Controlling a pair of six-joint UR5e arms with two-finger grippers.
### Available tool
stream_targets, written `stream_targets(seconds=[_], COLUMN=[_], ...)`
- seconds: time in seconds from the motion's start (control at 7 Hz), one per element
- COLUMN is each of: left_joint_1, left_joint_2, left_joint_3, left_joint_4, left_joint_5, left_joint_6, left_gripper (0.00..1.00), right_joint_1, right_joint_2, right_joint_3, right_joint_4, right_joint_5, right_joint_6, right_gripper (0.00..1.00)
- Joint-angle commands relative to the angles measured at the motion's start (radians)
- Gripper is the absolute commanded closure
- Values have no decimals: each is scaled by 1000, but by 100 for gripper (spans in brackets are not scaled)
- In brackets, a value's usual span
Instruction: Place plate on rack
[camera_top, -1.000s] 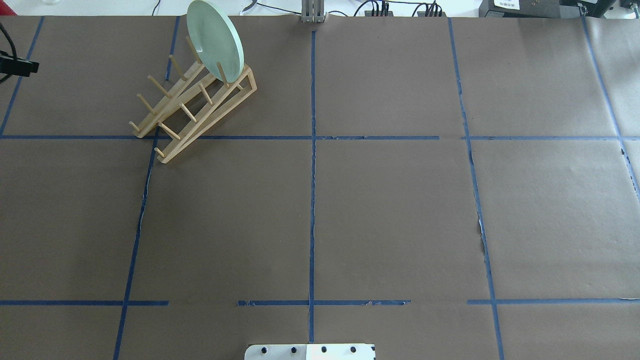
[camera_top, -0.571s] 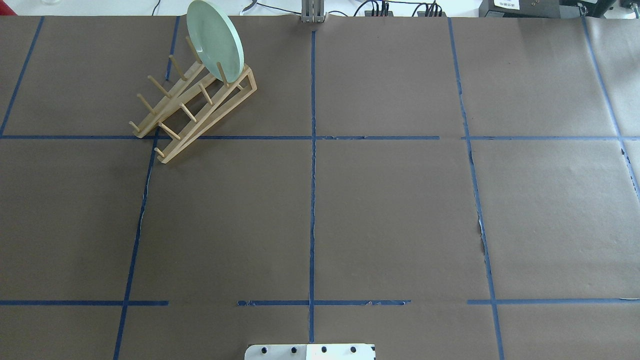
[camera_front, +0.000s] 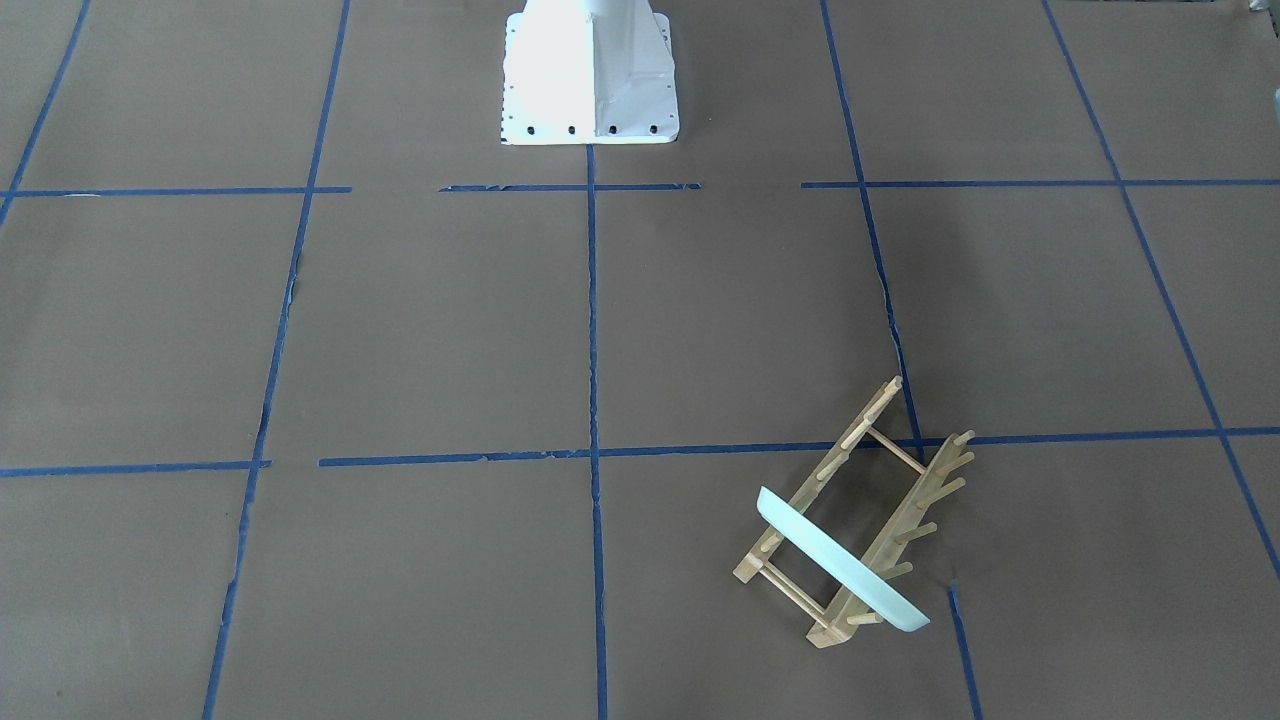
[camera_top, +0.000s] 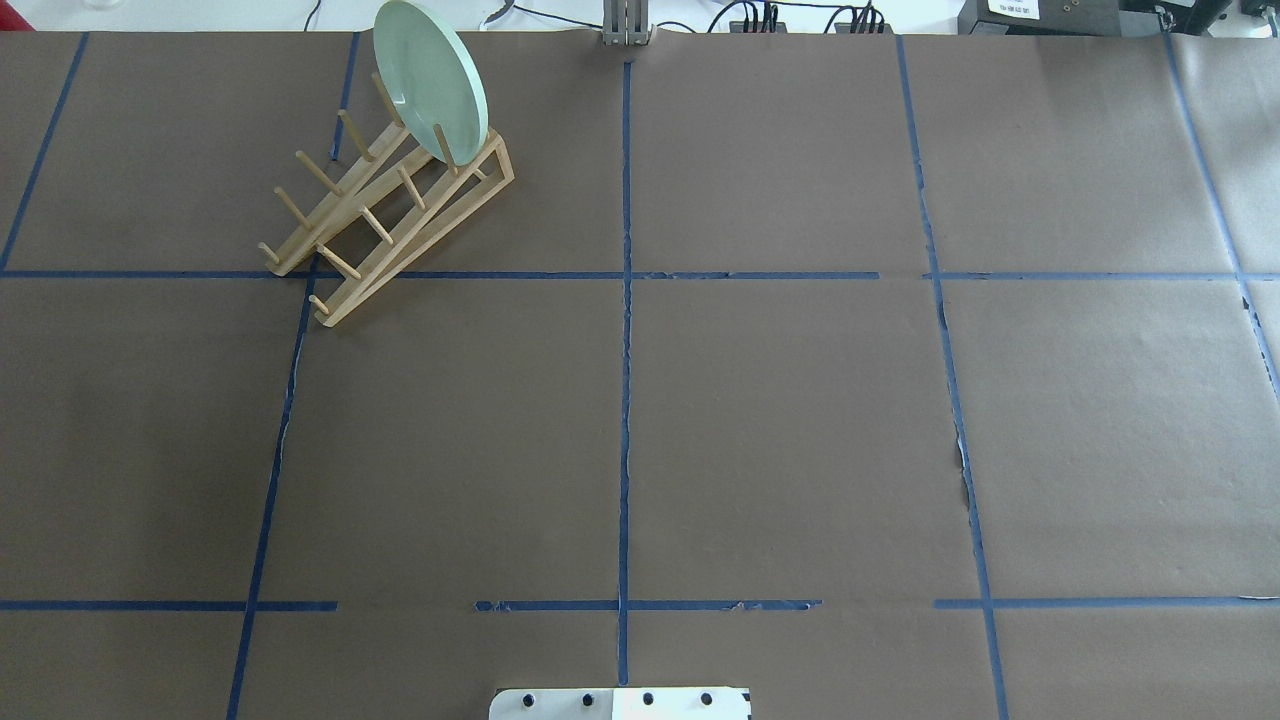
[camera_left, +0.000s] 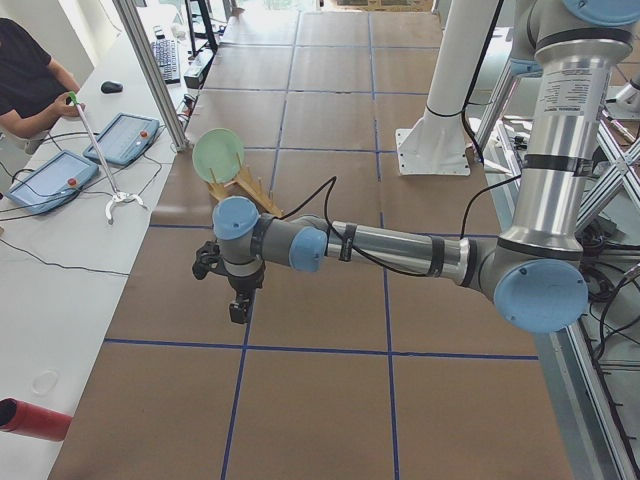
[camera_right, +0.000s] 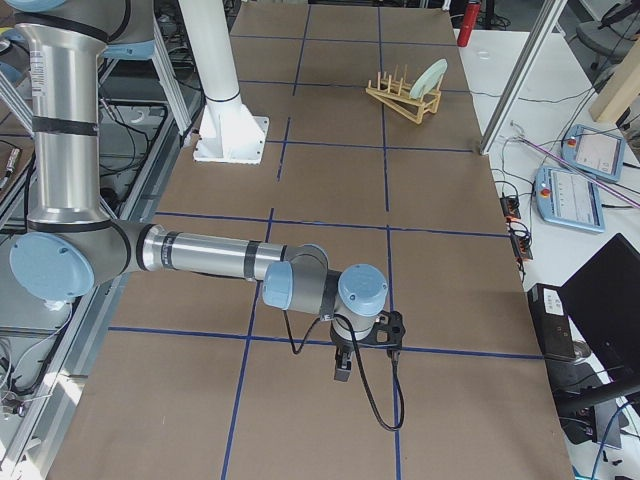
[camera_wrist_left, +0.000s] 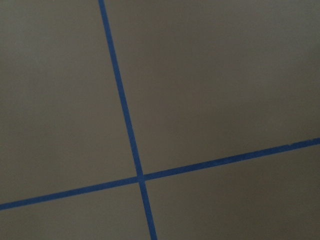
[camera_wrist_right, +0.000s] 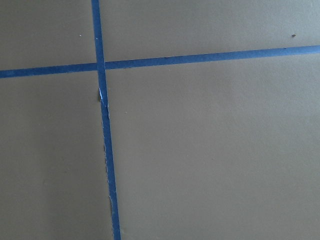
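Overhead exterior: plate (camera_top: 430, 80) stands on edge, tilted, in the rack (camera_top: 385, 215), slotted between pegs (camera_top: 441, 148) at the rack's far end. The rack sits on the far-left part of the brown-papered table (camera_top: 780, 430), its near end over a blue tape line (camera_top: 625, 400). Left gripper (camera_left: 238, 305) and right gripper (camera_right: 342, 368) show only in the 2 side views, each pointing down over bare paper, well apart from the rack, and I cannot tell the finger spread of either.
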Motion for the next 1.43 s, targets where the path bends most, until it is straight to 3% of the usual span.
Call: stream_targets(seconds=[0.0, 0.43, 0.71, 1.29], left_joint_1=[-24, -70, -137, -137], left_joint_2=[74, 79, 73, 78], left_joint_3=[7, -5, -59, -62], left_joint_4=[12, 40, 189, 199], left_joint_5=[-49, -46, -38, -40], left_joint_6=[9, 9, 99, 106], left_gripper=[0, 0, 0, 0], right_joint_1=[0, 0, 0, 0], right_joint_2=[0, 0, 0, 0], right_joint_3=[0, 1, 1, 1], right_joint_4=[0, 0, 0, 0], right_joint_5=[0, 0, 0, 0], right_joint_6=[0, 0, 1, 0], right_gripper=[0, 0, 0, 0])
